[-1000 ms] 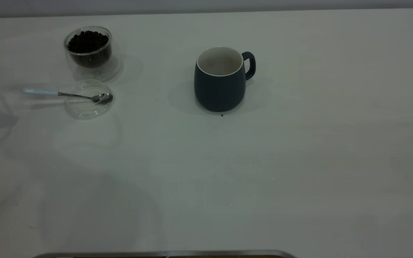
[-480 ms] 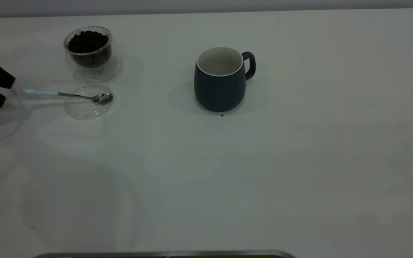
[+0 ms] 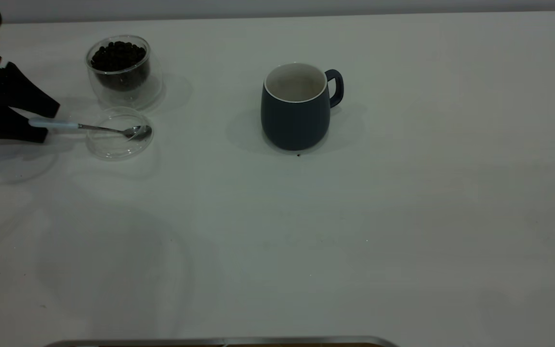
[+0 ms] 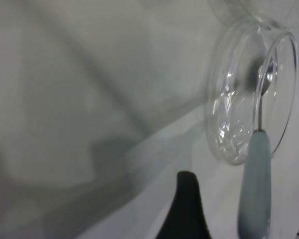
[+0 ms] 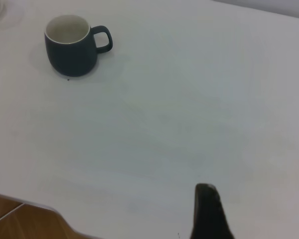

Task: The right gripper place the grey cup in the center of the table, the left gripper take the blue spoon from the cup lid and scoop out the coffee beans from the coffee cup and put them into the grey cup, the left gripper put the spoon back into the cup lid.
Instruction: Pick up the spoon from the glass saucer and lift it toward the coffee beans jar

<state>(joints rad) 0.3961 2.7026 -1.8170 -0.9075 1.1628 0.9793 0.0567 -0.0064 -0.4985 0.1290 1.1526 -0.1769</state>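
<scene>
Reaching in from the left edge of the table (image 3: 403, 217), the left gripper (image 3: 46, 123) had its two dark fingers spread, one on each side of the pale end of the blue spoon (image 3: 89, 127), with no visible pinch on the handle. The exterior view showed the whole layout: the spoon lay with its metal bowl inside the cup lid (image 3: 119, 133) and its handle sticking out over the rim toward the gripper. Just behind the lid stood the coffee cup (image 3: 122, 71), with the coffee beans (image 3: 117, 55) heaped dark inside it. The grey cup (image 3: 297, 106) stood upright near the middle of the table, well apart from the lid and the glass, its handle turned away from them; a tiny dark speck lay on the table at its base.

The left wrist view gave what the exterior view could not: a close look along the spoon's handle (image 4: 254, 184) into the lid (image 4: 229, 124), with one dark fingertip (image 4: 187, 209) beside the handle and a gap between them. The other finger was out of that picture.

The right wrist view showed the grey cup (image 5: 72, 46) far off across bare tabletop, its white inside visible. Of the right gripper (image 5: 209, 211) only one dark finger showed, hanging over the table's near edge, so I cannot tell whether it was spread or closed. It held nothing visible.
</scene>
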